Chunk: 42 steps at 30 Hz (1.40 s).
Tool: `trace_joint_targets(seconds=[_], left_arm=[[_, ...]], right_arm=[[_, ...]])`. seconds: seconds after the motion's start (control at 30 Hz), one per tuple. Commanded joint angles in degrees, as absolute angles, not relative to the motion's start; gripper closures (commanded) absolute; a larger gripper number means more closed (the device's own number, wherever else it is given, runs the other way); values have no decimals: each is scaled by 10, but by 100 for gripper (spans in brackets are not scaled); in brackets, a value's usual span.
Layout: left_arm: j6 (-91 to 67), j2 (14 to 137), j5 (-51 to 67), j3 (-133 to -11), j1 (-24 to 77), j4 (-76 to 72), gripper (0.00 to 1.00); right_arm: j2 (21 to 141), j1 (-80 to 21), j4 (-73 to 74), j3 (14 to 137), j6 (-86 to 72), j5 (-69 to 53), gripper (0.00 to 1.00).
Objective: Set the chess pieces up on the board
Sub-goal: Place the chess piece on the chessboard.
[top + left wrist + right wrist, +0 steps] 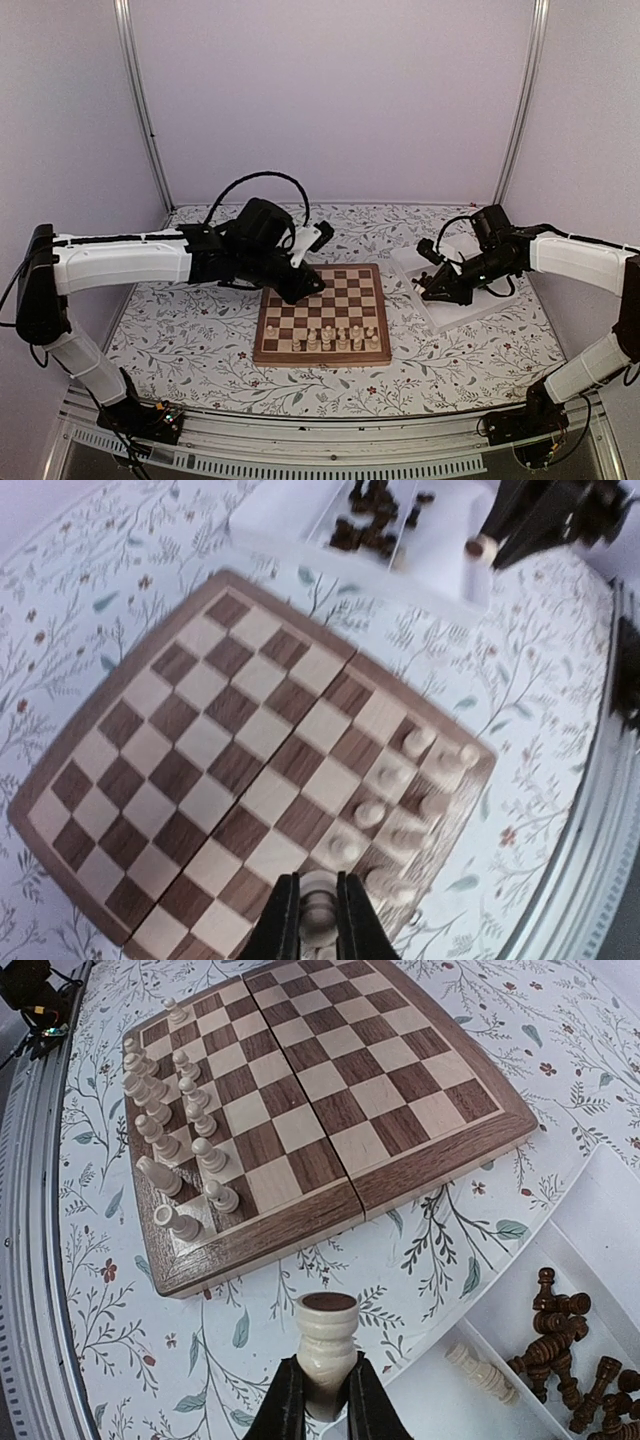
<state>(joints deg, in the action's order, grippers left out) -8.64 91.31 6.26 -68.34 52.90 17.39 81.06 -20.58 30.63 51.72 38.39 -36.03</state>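
Chess pieces (200, 1120): I count roughly a dozen cream along the board (340, 1110)'s near edge. Left claw (318, 895) grips another over the board. Right claw (328, 1375) grips one at the tray (600, 1220)'s left edge. Both arms are stretched inward.

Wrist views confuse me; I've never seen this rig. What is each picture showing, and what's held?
Two robot arms are bolted at the near edge of the table. The top view looks down from behind them: the chessboard lies in the middle, cream pieces lined on its near rows, a white tray to its right. Each wrist view looks along that arm's own fingers. The left end effector is shut on a cream piece over the chessboard. The right end effector is shut on a second cream piece near the tray, where dark pieces lie.
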Motion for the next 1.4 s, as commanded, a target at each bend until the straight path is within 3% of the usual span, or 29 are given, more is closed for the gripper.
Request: trace_joint_targets(seconds=[0.0,0.67,1.2,1.37], left_arm=[[-27,900,-20,-633,527,272,91],[-6,999,66,-653,512,271,90],[-6,1024,59,-661,510,270,87],[-9,1028,60,-660,511,270,79]], right_arm=[[818,-204,284,514,381,-352,94],[818,-205,283,507,384,-337,93],[819,-204,283,506,383,-338,93],[819,-205,285,506,384,-338,92]])
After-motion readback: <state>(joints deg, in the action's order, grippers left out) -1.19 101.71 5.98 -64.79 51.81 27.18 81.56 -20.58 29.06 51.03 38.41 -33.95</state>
